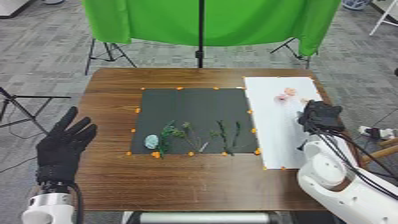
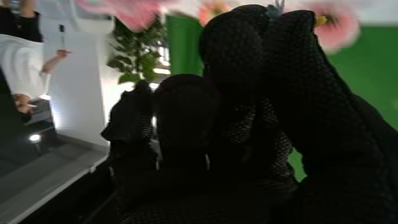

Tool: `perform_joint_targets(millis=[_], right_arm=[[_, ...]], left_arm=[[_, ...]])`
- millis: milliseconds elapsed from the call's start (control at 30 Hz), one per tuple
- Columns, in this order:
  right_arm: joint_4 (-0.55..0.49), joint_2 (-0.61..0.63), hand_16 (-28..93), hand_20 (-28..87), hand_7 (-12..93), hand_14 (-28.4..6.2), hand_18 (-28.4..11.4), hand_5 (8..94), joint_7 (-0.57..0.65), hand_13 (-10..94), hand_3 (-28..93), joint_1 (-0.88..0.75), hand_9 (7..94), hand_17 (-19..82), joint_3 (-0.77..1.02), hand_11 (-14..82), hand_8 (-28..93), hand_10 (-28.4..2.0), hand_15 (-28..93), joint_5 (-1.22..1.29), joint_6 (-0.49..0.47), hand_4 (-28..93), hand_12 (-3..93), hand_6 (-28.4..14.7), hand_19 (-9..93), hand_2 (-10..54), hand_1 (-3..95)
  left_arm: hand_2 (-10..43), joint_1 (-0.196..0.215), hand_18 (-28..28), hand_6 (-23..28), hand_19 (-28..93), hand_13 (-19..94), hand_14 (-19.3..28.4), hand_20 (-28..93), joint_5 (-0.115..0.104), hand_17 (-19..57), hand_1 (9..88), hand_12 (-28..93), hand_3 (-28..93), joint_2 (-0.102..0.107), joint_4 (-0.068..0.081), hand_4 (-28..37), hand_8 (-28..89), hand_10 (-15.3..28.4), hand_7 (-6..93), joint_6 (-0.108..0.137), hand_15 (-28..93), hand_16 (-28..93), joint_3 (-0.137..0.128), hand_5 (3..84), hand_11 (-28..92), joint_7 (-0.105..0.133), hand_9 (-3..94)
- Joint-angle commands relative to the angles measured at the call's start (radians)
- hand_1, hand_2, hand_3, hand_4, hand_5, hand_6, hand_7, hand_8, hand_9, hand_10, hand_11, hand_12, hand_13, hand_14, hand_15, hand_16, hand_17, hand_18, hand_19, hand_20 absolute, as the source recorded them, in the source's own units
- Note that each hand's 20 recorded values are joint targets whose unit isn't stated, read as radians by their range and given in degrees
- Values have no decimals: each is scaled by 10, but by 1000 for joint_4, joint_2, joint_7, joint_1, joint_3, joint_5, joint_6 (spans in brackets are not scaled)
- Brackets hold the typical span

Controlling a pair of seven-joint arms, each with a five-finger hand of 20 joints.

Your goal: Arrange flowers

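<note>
On the dark mat (image 1: pixel 195 106) lie green stems (image 1: pixel 224 131).

Green cloth (image 1: pixel 213 22) above grey floor (image 1: pixel 164 55)

We hold our left hand (image 1: pixel 62 152) well apart from the right, at the left side of the head view, its fingers straight, slightly spread and pointing forward, in line with the white left arm (image 1: pixel 50 207). Our right arm (image 1: pixel 342 182) slants inward from the lower right corner, dark cables running along it to the gloved right hand (image 1: pixel 322 117). In the right wrist view, that hand's fingers (image 2: pixel 235 45) extend close together, the thumb seemingly near their tips.
</note>
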Motion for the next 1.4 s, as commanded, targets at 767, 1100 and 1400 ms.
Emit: perform_joint_targets(millis=[767,1100,1400], right_arm=[[295,-670,240,495,205,-69,-205,864,-409,659,687,588,829,216,-530,391,11,-65,798,16,-284,-283,363,47,832,-95,522],[308,-663,238,497,205,-72,-204,845,-381,644,685,610,811,205,-579,399,0,-70,799,7,-357,-283,357,48,824,-95,513],[291,-666,227,507,216,-79,-204,742,-407,613,708,595,758,183,-556,441,-33,-77,811,-25,-430,-283,336,40,817,-95,467]], left_arm=[[68,-41,284,72,578,199,272,5,3,-81,209,106,797,88,-4,-283,-79,195,70,1,542,-105,-12,355,222,-17,317],[67,-98,284,72,577,199,272,5,14,-81,209,106,798,85,13,-283,-79,195,71,-14,542,-105,8,355,221,-36,317],[68,-100,284,72,578,199,272,4,11,-81,209,106,797,85,15,-283,-79,194,70,-17,542,-105,12,355,221,-33,317]])
